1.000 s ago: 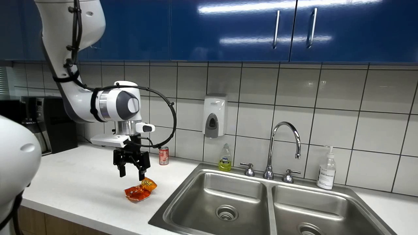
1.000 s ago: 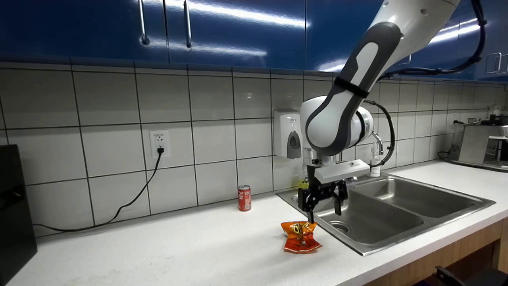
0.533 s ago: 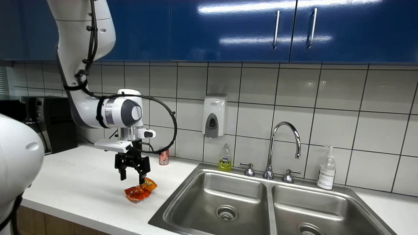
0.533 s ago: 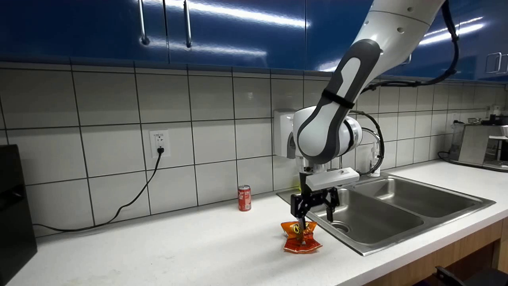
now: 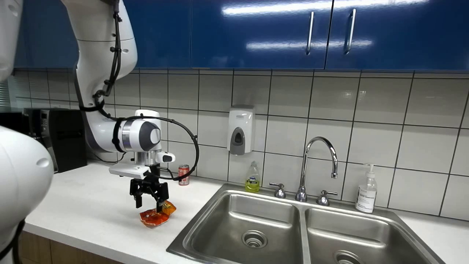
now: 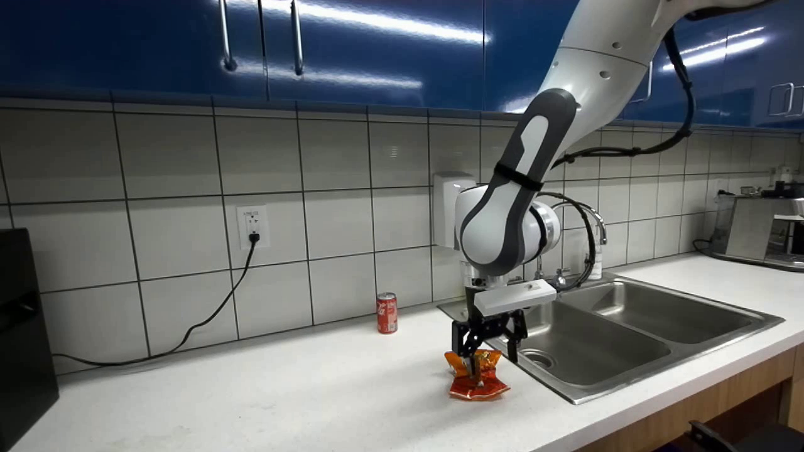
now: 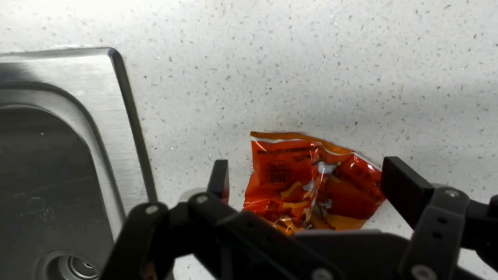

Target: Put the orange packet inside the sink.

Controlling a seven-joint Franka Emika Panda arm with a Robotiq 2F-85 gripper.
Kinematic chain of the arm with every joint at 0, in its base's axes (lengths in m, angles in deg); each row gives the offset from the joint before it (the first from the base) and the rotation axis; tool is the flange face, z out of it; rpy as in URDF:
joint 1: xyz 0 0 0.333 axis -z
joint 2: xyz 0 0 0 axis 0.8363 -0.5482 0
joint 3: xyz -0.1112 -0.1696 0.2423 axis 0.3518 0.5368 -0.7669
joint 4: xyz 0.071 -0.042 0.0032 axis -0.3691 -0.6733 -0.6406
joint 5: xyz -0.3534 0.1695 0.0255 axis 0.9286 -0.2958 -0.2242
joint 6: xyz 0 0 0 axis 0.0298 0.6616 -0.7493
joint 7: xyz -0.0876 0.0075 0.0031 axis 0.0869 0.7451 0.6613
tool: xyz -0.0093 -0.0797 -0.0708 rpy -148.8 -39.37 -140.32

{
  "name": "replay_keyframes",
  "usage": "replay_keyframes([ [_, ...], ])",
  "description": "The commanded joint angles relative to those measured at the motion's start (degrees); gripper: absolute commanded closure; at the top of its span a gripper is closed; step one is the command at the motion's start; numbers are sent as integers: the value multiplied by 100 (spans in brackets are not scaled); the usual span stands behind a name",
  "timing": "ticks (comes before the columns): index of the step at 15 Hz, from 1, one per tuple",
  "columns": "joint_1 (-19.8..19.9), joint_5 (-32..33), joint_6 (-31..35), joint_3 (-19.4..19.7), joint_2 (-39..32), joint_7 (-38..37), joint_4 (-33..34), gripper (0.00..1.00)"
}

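- Evidently the orange packet (image 7: 311,182) lies crumpled on the tabletop (image 6: 282,389), just outside the sink (image 7: 120,140), so the carry looks short.
- Pointing down, the jaws stand apart, one towards the sink and one away from it, with the packet between in the wrist view; presumably they are spread to close across its width. Whether either touches it, I cannot tell.
- The packet looks thin-skinned and will probably buckle under a squeeze, so a low grip seems wise.
- The faucet (image 5: 303,172) rises at the sink's back edge, so a lift across the packet's side probably clears it.
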Motion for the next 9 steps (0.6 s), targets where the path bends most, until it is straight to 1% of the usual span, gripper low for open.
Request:
replay_keyframes([
  [1, -177, -44, 83, 160, -266, -117, 241, 0],
  [9, -282, -229, 306, 360, -640, -163, 488, 0],
])
